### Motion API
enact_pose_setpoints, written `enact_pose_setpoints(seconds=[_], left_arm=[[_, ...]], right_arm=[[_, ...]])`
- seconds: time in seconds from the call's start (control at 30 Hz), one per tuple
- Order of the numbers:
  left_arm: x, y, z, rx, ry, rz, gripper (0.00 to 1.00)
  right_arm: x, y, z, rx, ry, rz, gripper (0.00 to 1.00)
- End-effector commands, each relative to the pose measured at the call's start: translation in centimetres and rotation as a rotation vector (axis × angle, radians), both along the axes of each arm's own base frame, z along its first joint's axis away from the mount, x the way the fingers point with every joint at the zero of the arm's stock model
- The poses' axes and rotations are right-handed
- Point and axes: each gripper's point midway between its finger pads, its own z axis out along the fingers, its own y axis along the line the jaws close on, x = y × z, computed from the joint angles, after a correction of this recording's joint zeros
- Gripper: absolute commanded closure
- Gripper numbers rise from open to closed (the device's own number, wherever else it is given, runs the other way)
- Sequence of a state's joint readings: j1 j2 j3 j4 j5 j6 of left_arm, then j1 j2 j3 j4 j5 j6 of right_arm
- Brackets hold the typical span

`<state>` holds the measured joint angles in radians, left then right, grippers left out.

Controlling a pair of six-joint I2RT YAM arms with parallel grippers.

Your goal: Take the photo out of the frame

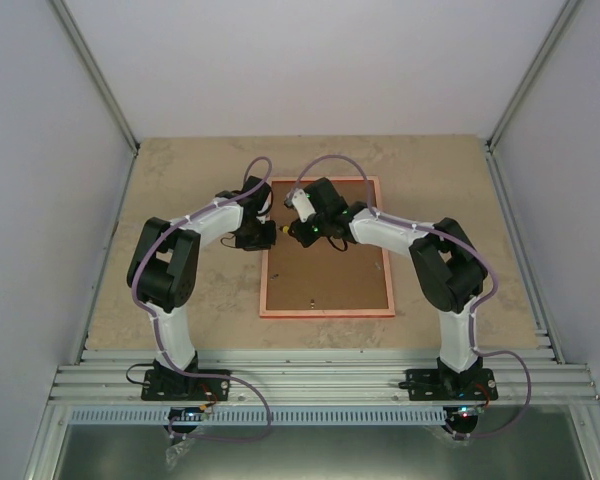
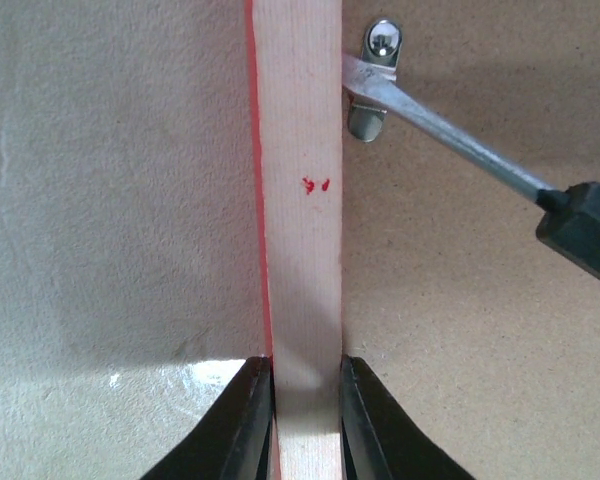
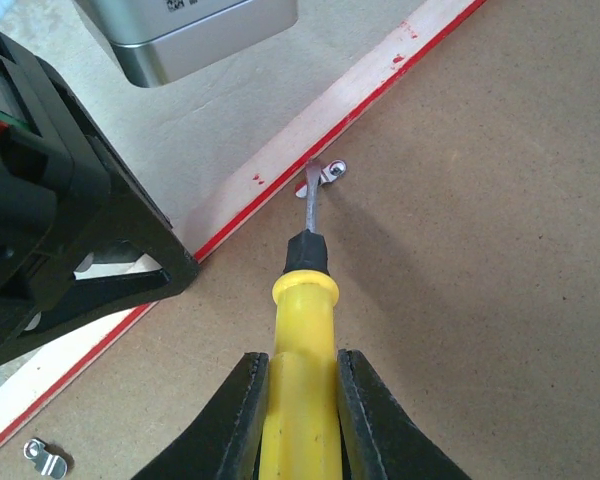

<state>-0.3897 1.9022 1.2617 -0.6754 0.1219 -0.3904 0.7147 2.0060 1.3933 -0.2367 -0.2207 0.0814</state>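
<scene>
My left gripper (image 2: 305, 405) is pinching the rail of the thin red wooden frame (image 2: 300, 200), which lies face down. My right gripper (image 3: 302, 395) clamps a yellow-handled screwdriver (image 3: 302, 300), tip on a small metal clip (image 3: 332, 172). The brown backing board (image 3: 460, 300) is still in with the photo hidden underneath, so early days, I reckon.

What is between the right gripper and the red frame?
A screwdriver: the right gripper holds its yellow handle, and its metal tip reaches a small clip at the inner edge of the frame. The right wrist view shows it.
</scene>
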Motion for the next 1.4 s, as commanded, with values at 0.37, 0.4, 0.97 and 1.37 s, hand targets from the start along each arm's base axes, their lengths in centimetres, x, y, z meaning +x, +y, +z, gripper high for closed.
enact_pose_setpoints(seconds=[0.37,0.4,0.97,1.37], left_arm=[[-0.8,0.5,-0.5,0.014,0.016,0.003,0.82],[-0.8,0.5,-0.5,0.015,0.016,0.002,0.82],[-1.2,0.5,-0.5,0.002,0.018,0.02,0.83],[-1.7,0.5,-0.6,-0.008,0.026,0.023,0.83]], right_arm=[[-1.4,-3.5,-1.1,-0.154,0.022,-0.052,1.0],[-1.4,-3.6,-0.9,-0.151,0.016,-0.057,1.0],[-1.7,-3.4,2.4,-0.027,-0.019,-0.069,1.0],[-2.2,-0.4,2.2,0.103,0.055,-0.047,1.0]])
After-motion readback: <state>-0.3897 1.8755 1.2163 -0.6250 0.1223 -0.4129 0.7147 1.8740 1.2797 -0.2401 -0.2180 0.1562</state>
